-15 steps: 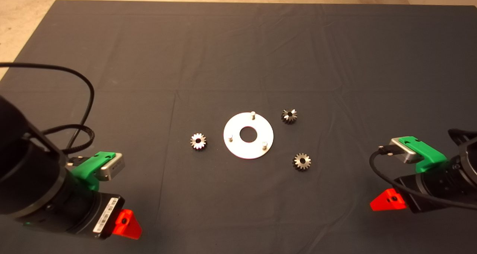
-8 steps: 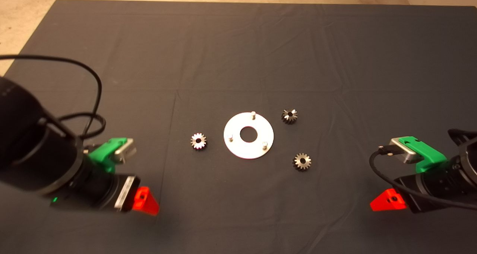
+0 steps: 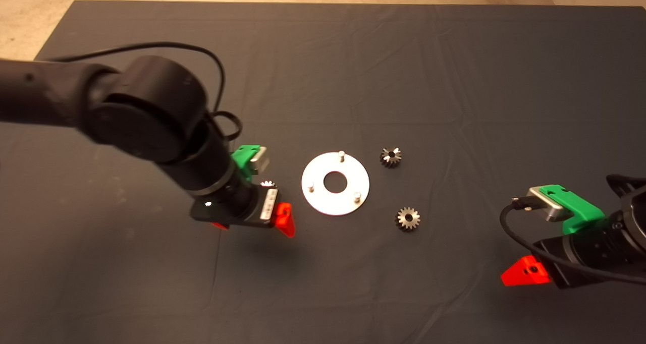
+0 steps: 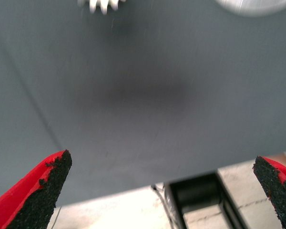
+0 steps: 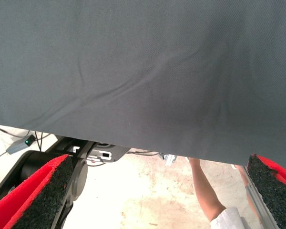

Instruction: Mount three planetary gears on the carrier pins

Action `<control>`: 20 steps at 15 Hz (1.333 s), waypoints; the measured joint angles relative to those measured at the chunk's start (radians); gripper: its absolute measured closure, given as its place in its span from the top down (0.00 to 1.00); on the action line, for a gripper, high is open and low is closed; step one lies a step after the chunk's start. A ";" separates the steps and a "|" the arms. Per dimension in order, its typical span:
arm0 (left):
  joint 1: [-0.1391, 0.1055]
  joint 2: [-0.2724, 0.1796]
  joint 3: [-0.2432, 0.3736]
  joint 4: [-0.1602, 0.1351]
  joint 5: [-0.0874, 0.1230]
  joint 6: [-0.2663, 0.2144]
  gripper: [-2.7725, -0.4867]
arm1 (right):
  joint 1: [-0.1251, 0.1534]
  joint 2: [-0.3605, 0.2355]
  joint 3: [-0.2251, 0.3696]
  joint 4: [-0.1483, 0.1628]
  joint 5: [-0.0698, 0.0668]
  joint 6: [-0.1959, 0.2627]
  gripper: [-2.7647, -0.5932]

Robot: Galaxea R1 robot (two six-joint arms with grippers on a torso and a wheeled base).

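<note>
The nearest gear [image 3: 268, 184] lies flat on the mat [image 3: 323, 56], just left of the disc [image 3: 335, 183] with its three bare pins [image 3: 341, 155]. We have our left gripper [image 3: 252, 223] right over it, fingers [image 4: 43, 191] spread wide and empty, the gear a little beyond them. Two more gears [image 3: 390, 157] lie right of the disc, nearer our parked, wide-open right gripper [image 3: 525, 273].

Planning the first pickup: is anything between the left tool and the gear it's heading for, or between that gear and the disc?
Nothing visible. The left tool, fingers open, is nearly above the gear. Only bare mat separates that gear from the disc with its carrier pins.
</note>
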 joint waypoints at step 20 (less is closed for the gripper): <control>0.130 0.124 -0.316 0.146 0.080 0.153 0.99 | 0.005 0.003 0.000 0.001 0.001 0.000 0.99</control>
